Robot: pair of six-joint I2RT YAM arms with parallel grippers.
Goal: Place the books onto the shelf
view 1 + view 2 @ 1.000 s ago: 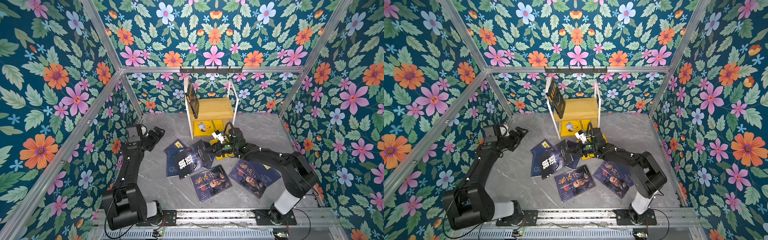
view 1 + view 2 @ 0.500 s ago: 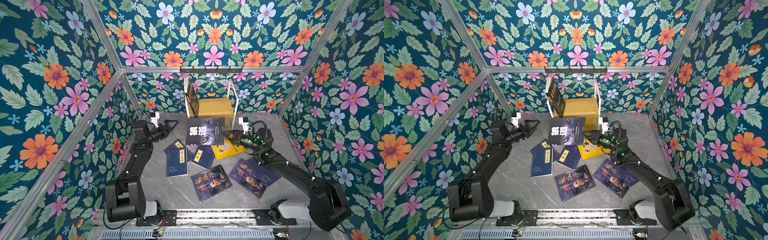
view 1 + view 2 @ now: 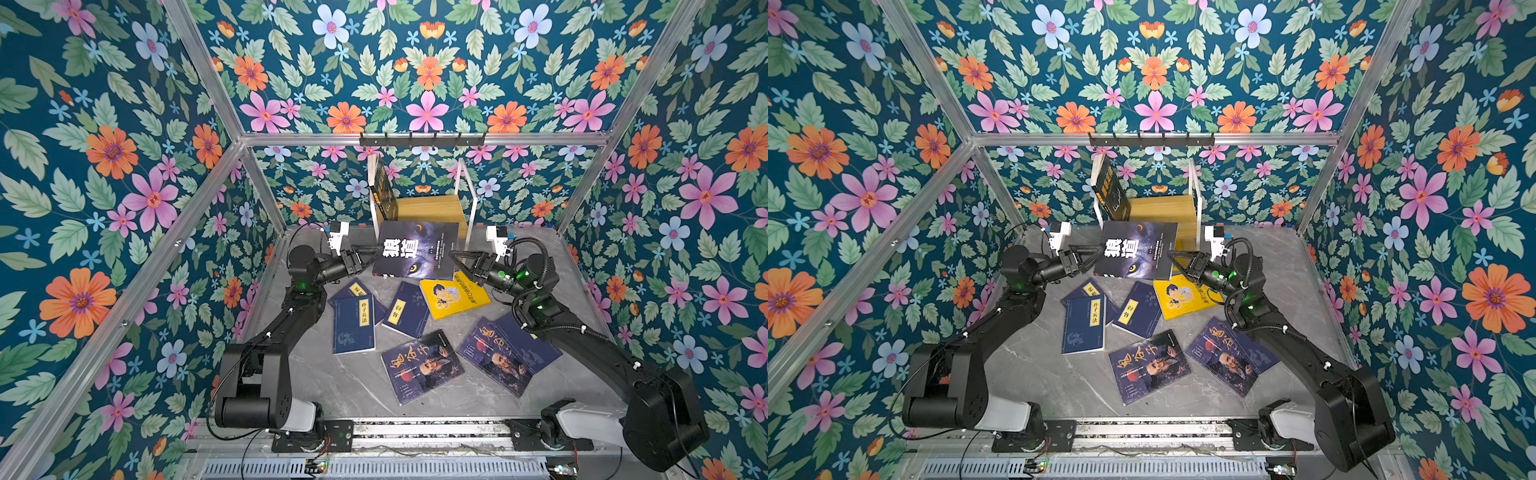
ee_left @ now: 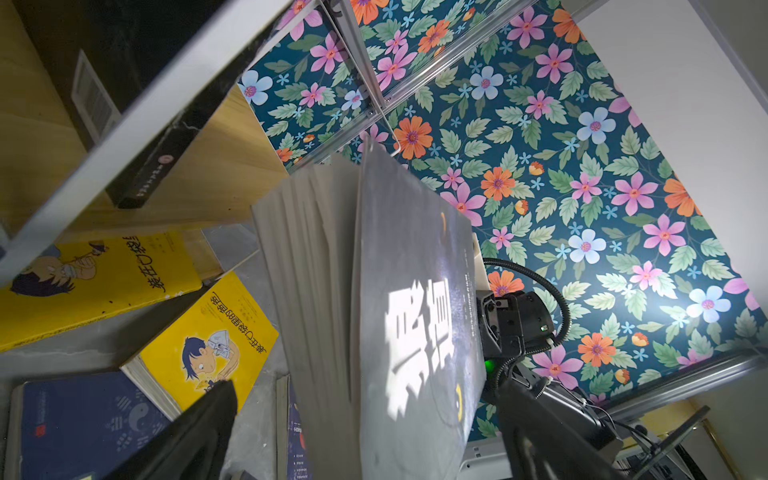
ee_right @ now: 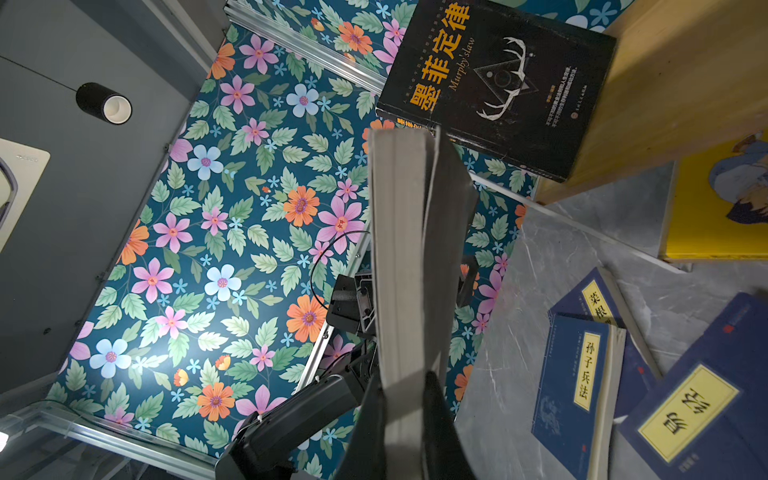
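Right gripper (image 3: pixel 456 259): pinched shut on one side edge of the thin black paperback with large white characters (image 3: pixel 415 249), lifted clear of the grey marbled tabletop (image 3: pixel 340 386), cover turned toward both top views. Left gripper (image 3: pixel 371 258): spread fully wide, seemingly about the opposite edge, clamping nothing.

Just behind: the small two-tier shelf of yellowish wooden boards in a white metal frame (image 3: pixel 432 208). On it, a black paperback with orange lettering (image 3: pixel 383 195) leaning at the left of the top board and a bright yellow cartoon paperback (image 4: pixel 91 274) lying on the lower one. Beneath, flat on the tabletop: a second yellow cartoon paperback (image 3: pixel 453 295), navy paperbacks with yellow title labels (image 3: pixel 353 332), and dark purple-blue paperbacks showing a bearded man (image 3: pixel 422 365).

Held by a single thin edge, pages fanning apart in the wrist views: likely to droop, flop open or slide from the pinch. Brought in tilted, could snag the white frame or topple the leaning paperback. Closed off-square, could twist the paperback against the other grip and crease the cover.
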